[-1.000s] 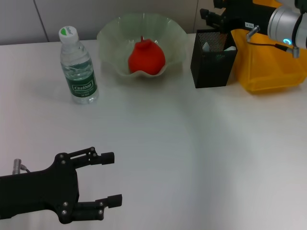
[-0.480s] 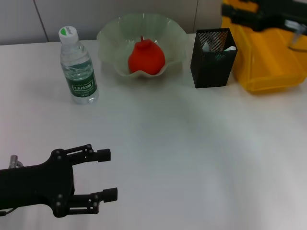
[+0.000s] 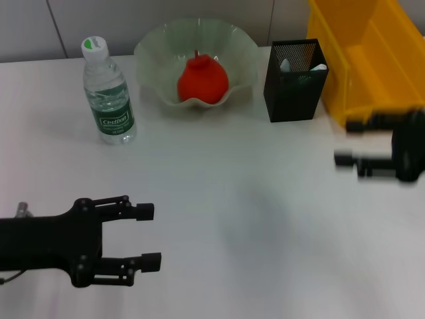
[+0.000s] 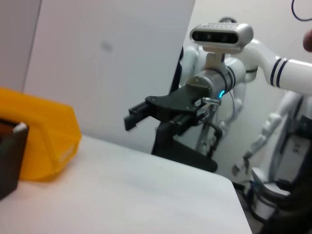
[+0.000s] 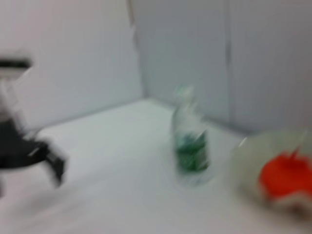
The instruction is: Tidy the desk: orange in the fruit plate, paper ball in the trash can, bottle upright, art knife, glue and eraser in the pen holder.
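Observation:
The orange (image 3: 202,78) lies in the pale green fruit plate (image 3: 159,46) at the back. The water bottle (image 3: 108,93) stands upright to the plate's left. The black mesh pen holder (image 3: 295,83) holds a few pale items; I cannot tell which ones. The yellow trash can (image 3: 358,60) stands at the back right. No paper ball, art knife, glue or eraser shows on the table. My left gripper (image 3: 149,236) is open and empty at the front left. My right gripper (image 3: 348,142) is open and empty above the table's right side, in front of the trash can; it also shows in the left wrist view (image 4: 132,117).
The white table (image 3: 239,199) runs between the two grippers. In the right wrist view the bottle (image 5: 190,146), the orange (image 5: 285,178) and my left gripper (image 5: 34,151) show blurred. The left wrist view shows the trash can (image 4: 44,136) and another robot behind.
My right gripper has come from the back right, over the pen holder and trash can, forward to the table's right side. My left gripper has drifted slightly left.

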`<state>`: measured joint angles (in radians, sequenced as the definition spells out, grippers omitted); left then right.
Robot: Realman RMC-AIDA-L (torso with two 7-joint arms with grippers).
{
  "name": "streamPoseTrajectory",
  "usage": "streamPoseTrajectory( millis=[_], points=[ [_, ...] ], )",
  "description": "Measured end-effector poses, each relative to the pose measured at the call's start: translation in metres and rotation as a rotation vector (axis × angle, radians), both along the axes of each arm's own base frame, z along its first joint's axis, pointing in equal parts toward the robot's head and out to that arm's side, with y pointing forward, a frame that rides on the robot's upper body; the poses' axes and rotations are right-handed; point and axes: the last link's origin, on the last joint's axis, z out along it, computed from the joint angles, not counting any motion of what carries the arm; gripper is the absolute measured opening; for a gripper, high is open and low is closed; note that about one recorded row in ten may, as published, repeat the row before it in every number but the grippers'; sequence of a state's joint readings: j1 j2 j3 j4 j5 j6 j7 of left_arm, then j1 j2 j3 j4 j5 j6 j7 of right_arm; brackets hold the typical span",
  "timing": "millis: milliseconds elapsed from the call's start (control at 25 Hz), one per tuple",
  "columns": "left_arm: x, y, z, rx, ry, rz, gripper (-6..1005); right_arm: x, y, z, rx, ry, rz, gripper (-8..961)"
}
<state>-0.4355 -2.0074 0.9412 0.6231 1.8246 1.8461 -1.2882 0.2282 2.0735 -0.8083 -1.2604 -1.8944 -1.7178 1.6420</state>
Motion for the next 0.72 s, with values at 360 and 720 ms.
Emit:
streamPoseTrajectory(
  millis=[360,720],
  points=[
    [0.001,0.011,0.000,-0.074,0.103,0.010,811,0.021,-0.021,-0.034,-0.157,0.003,0.018,664],
    [-0.003,0.016,0.008,-0.090,0.158,0.012,811,0.027,-0.023,-0.046,-0.186,0.000,0.043,655]
  ],
)
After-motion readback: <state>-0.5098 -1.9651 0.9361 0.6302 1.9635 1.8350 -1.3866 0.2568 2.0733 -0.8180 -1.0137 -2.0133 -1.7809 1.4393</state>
